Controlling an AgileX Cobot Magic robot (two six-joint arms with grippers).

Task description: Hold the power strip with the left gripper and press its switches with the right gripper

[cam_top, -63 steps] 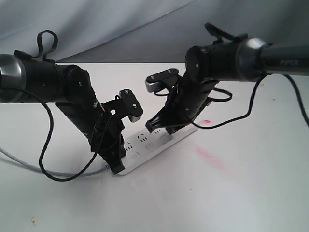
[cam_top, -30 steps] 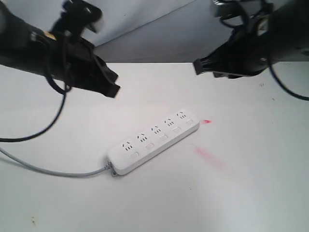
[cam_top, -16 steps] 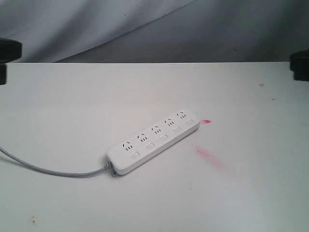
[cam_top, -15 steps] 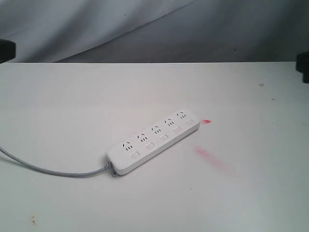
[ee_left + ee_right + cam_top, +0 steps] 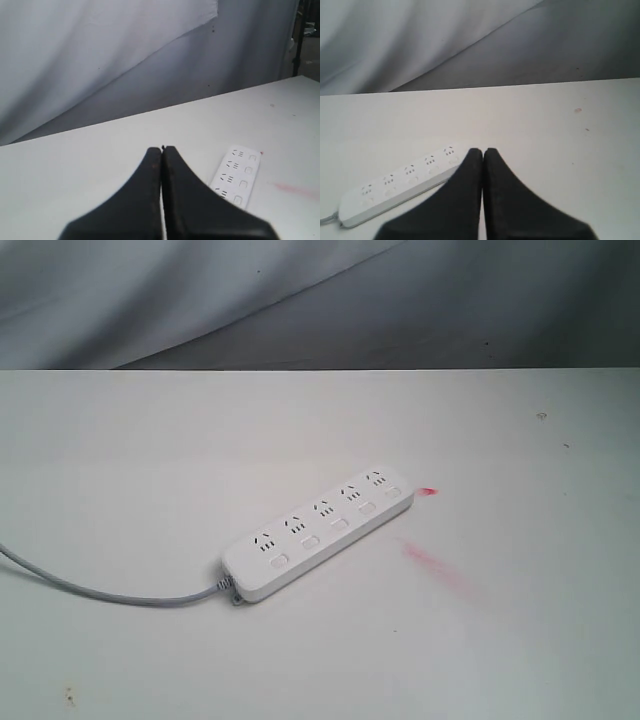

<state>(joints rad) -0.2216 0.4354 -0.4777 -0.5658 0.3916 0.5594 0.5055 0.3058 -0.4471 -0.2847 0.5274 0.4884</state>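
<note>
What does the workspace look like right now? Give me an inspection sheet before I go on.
Surface: white table; red smear beside the strip's far end.
Job's things: power strip lies flat and diagonal, held by neither gripper; row of five switches uncovered.
Clutter: nothing seen.
Grippers: left gripper shut and empty; right gripper shut and empty; both outside the exterior view.
Cables: grey cord runs from the strip's near end off the left edge.
Surroundings: grey cloth backdrop.
</note>
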